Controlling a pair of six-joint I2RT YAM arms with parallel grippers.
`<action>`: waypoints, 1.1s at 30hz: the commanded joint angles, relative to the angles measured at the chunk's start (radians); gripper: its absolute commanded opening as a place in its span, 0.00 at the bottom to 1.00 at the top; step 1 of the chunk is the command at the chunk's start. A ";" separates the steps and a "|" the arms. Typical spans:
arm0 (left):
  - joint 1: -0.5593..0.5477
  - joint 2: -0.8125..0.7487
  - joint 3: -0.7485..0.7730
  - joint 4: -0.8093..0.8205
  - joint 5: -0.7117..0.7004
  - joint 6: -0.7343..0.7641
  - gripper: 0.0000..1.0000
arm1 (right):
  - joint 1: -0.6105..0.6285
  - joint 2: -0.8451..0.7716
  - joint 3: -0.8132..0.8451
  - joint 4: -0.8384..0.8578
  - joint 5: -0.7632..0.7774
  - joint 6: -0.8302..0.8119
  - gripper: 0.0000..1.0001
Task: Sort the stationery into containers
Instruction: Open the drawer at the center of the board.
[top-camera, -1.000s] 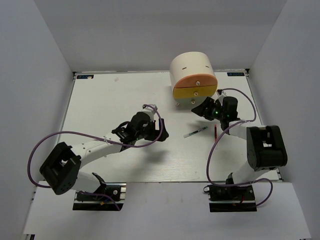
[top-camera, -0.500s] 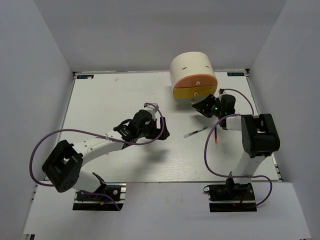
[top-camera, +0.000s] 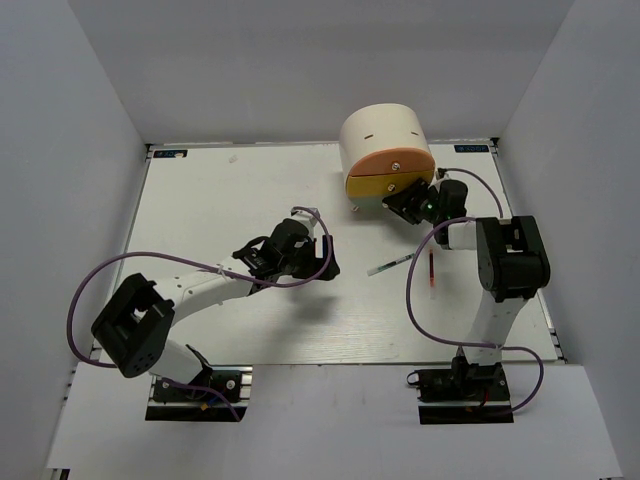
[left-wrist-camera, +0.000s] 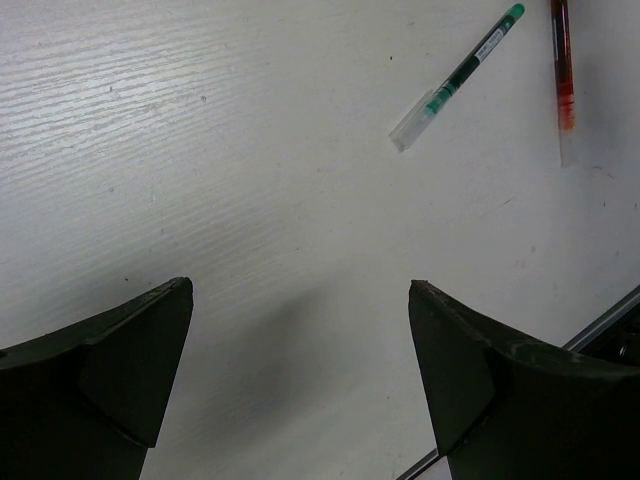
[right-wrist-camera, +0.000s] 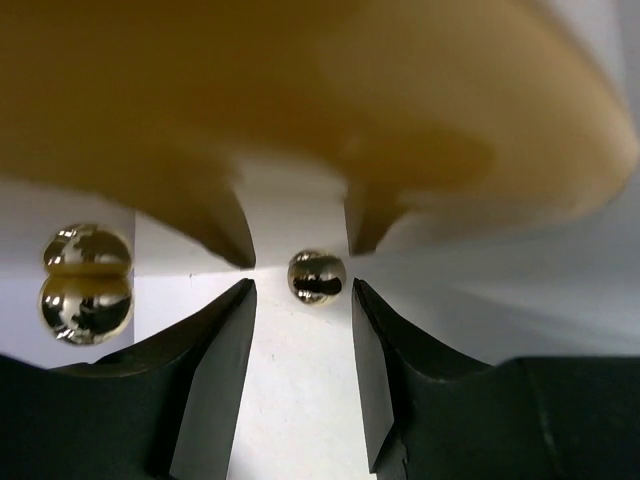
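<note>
The cream half-cylinder drawer unit (top-camera: 383, 135) stands at the back right, with an orange front (top-camera: 392, 160) and a yellow front (top-camera: 375, 185). My right gripper (top-camera: 403, 206) is open at the unit's lower front. In the right wrist view its fingertips (right-wrist-camera: 302, 290) sit on either side of a small shiny knob (right-wrist-camera: 317, 277) without touching it, under a yellow-orange drawer front (right-wrist-camera: 300, 90). A thin green pen (top-camera: 390, 264) (left-wrist-camera: 460, 75) and a thin red pen (top-camera: 431, 268) (left-wrist-camera: 563, 70) lie on the table. My left gripper (top-camera: 322, 266) (left-wrist-camera: 300, 290) is open and empty, left of the pens.
A second shiny knob (right-wrist-camera: 85, 290) shows at the left of the right wrist view. The white table (top-camera: 230, 210) has raised walls on three sides. Purple cables loop around both arms. The table's edge shows at the lower right of the left wrist view (left-wrist-camera: 600, 330).
My right gripper has moved forward to the drawer unit's front. My left arm has shifted slightly to the right.
</note>
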 joint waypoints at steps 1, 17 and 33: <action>-0.005 -0.009 0.035 -0.014 0.010 -0.001 0.98 | 0.003 0.023 0.046 0.047 0.005 0.009 0.49; -0.005 0.002 0.053 -0.023 0.001 -0.001 0.98 | 0.004 0.064 0.061 0.067 -0.013 0.022 0.28; -0.005 0.011 0.062 0.004 0.019 0.008 0.98 | -0.002 -0.080 -0.143 0.093 -0.079 0.026 0.27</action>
